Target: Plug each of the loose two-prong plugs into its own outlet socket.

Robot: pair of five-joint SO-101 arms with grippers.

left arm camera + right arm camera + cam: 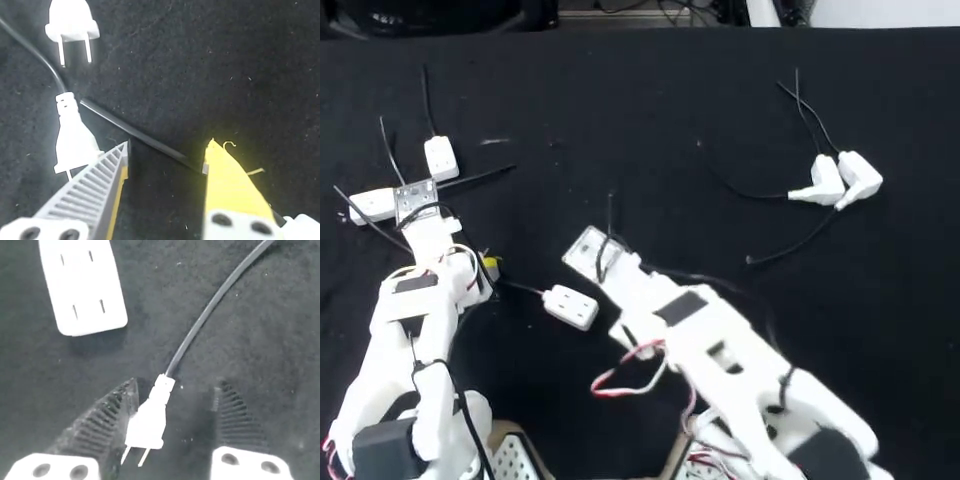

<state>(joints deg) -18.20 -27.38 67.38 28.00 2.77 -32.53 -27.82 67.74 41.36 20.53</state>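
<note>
White rectangular plastic outlet block (82,285): no plug in it yet.
Right gripper (176,387), spread, straddles a white two-prong plug (147,422) near it; left gripper (167,145), spread, grips nothing.

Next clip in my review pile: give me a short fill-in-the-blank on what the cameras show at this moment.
1. In the right wrist view, a white plug lies between the right gripper's ____ fingers.
2. The white outlet socket near it shows ____ slots, all empty.
3. In the left wrist view, ____ loose plugs lie on the black cloth ahead of the left gripper.

Missing words: open; four; two.
</note>
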